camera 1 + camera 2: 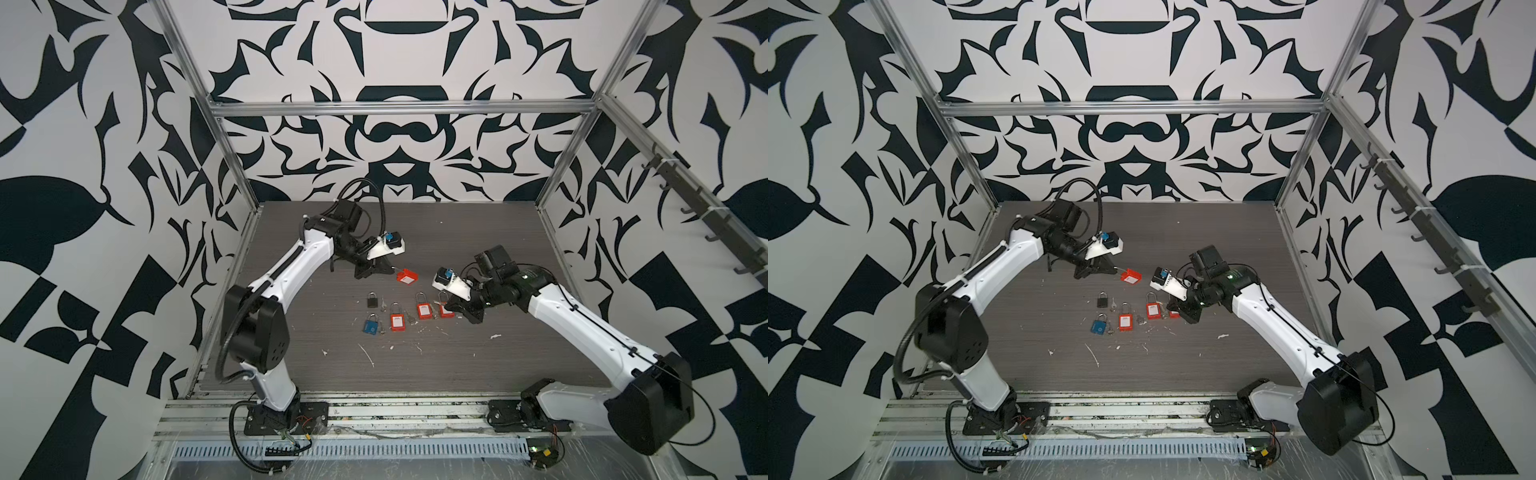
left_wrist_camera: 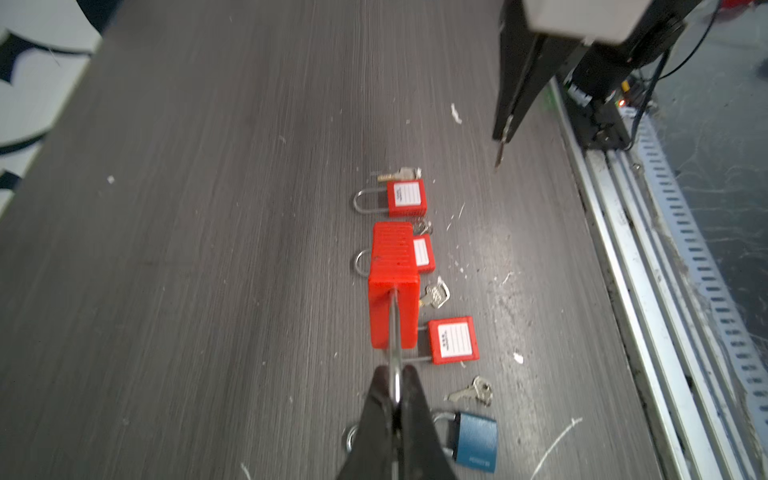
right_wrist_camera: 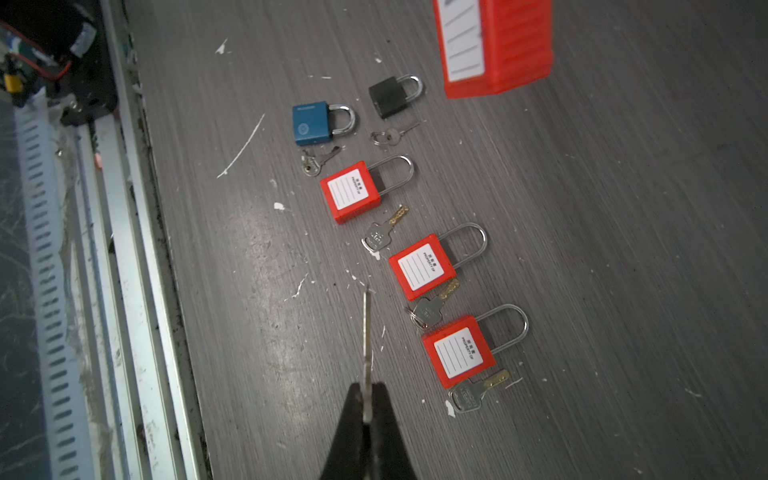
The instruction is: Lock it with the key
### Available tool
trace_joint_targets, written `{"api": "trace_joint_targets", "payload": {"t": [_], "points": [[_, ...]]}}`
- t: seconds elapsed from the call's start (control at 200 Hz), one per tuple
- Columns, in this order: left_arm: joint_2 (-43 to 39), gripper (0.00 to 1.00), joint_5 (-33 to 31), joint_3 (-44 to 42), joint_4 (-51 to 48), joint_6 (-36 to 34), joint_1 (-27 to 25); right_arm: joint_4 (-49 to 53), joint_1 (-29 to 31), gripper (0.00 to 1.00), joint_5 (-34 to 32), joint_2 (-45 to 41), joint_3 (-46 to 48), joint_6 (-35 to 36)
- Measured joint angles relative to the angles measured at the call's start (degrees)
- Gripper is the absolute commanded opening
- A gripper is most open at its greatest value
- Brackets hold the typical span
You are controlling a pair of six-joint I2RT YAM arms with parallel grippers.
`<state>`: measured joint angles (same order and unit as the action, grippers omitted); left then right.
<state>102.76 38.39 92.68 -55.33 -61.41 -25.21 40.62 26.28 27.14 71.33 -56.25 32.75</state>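
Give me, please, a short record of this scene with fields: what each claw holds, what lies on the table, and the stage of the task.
left claw: shut on the shackle of a red padlock, held above the table
right claw: shut on a key, blade pointing away from the claw
on table: three red padlocks, blue padlock, black padlock, loose keys beside them
task stage: key and red padlock apart; key not yet inserted
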Motion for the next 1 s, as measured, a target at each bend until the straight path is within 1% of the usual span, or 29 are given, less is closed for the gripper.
{"api": "trace_joint_targets", "payload": {"t": [0.195,0.3,0.395,0.63,0.85,1.0], "points": [[9.9,0.0,-9.0,9.8,-8.2,-2.2,-1.7,-4.2,0.9,0.0,-2.5,1.1,0.8,-6.8],[12.5,0.0,-13.2,10.8,-10.4,-2.7,-3.1,-6.4,1.7,0.0,-3.3,2.4,0.9,-9.3],[13.1,0.0,-16.3,10.5,-11.5,-2.8,-4.1,-7.8,2.3,0.0,-3.5,3.8,1.1,-10.8],[13.5,0.0,-19.9,10.4,-12.0,-2.7,-5.1,-9.7,4.0,0.0,-3.8,7.3,1.3,-13.3],[17.5,0.0,-22.3,10.4,-12.0,-2.5,-6.0,-10.2,4.5,0.0,-3.8,8.6,1.3,-14.2],[18.6,0.0,-23.2,10.8,-12.0,-2.3,-6.3,-11.2,4.7,0.0,-3.8,8.7,1.3,-15.1]]}}
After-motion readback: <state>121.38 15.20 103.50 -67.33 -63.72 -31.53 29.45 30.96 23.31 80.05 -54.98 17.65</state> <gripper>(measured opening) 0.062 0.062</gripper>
